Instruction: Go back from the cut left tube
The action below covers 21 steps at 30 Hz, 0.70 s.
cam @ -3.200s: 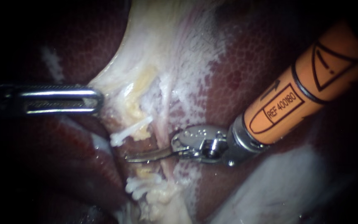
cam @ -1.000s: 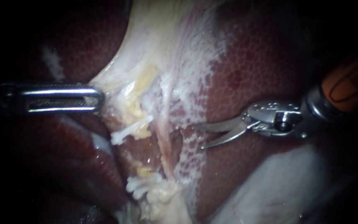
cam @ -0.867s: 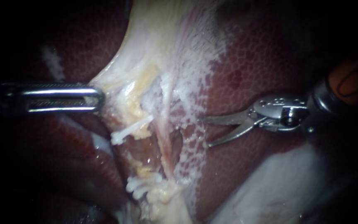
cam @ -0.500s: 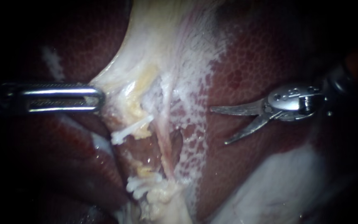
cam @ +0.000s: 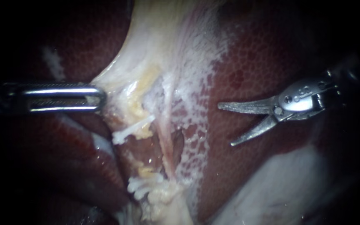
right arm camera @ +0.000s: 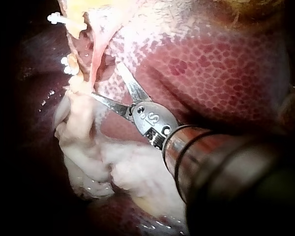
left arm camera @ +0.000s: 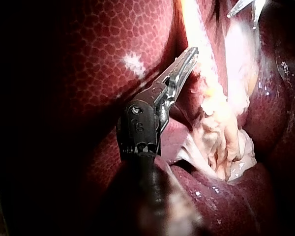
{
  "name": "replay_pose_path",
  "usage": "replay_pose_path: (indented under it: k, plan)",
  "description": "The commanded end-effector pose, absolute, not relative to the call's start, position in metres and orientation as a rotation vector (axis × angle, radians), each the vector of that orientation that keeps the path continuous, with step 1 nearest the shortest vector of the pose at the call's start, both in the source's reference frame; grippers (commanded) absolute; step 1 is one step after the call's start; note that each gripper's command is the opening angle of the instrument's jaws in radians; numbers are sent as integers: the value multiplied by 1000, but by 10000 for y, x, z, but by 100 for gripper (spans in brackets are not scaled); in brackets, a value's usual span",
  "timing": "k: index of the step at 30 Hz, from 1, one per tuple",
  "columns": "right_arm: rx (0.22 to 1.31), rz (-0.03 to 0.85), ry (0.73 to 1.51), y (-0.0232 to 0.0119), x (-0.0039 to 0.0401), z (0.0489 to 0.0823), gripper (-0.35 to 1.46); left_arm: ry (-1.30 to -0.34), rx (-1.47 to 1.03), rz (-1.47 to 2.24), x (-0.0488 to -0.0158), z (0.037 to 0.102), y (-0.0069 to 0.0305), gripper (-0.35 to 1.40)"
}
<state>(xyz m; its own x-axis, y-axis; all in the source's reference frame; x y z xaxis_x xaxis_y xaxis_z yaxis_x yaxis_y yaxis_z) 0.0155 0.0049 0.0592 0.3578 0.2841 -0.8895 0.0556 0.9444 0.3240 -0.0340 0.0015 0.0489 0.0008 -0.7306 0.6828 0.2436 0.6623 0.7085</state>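
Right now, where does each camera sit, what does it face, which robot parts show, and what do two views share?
Endoscope: close over the tissue, facing liver and pale tissue; left instrument enters from left, right instrument from right.
Left wrist: on the left arm, looking along the left instrument to the pale tissue.
Right wrist: on the right arm, looking along the right instrument over the liver.
Shared: both wrist views show the right instrument.

The dark red, mottled liver [cam: 267, 62] carries everything; a band of pale tissue [cam: 155, 54] lies down its middle; a second pale patch [cam: 284, 183] rests nearer the lower right.
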Motion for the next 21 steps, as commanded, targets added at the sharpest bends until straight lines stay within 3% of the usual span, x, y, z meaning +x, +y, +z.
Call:
replay_pose_path:
  k: [1,10,21]
  plan:
    - [319,154,1198,49,156,592,131,-1368,449,-807,-341,489,14,-35]
    - [239,172,1166,49,161,591,141,-1367,446,-808,-344,490,14,-35]
    - [230,185,1156,48,157,592,143,-1367,444,-808,-350,498,16,-35]
